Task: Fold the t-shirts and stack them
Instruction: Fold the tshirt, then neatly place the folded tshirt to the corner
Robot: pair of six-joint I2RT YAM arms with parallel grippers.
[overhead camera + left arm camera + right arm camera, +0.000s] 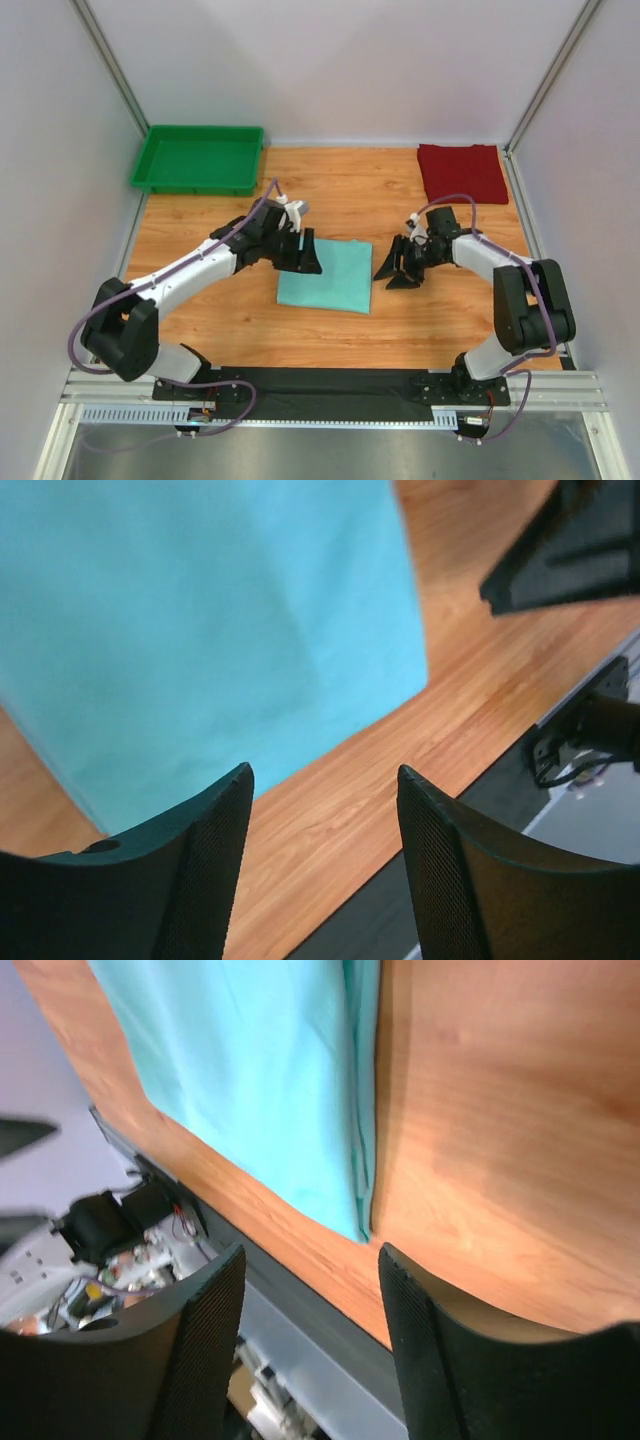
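The mint-green t-shirt [327, 276] lies folded into a flat rectangle in the middle of the wooden table [350, 190]. My left gripper [301, 256] hovers over its left edge, open, with nothing between the fingers; in the left wrist view the shirt [200, 630] fills the upper left ahead of that gripper [325, 780]. My right gripper [398, 270] stands just off the shirt's right edge, open and empty; its wrist view shows the shirt's layered edge [300, 1090] ahead of the gripper [310, 1260]. The dark red t-shirt [461, 172] lies folded at the far right corner.
A bright green plastic tray [198, 159] sits at the far left corner. Grey walls enclose the table on three sides. A black strip and metal rail [330, 385] run along the near edge, where the arm bases stand.
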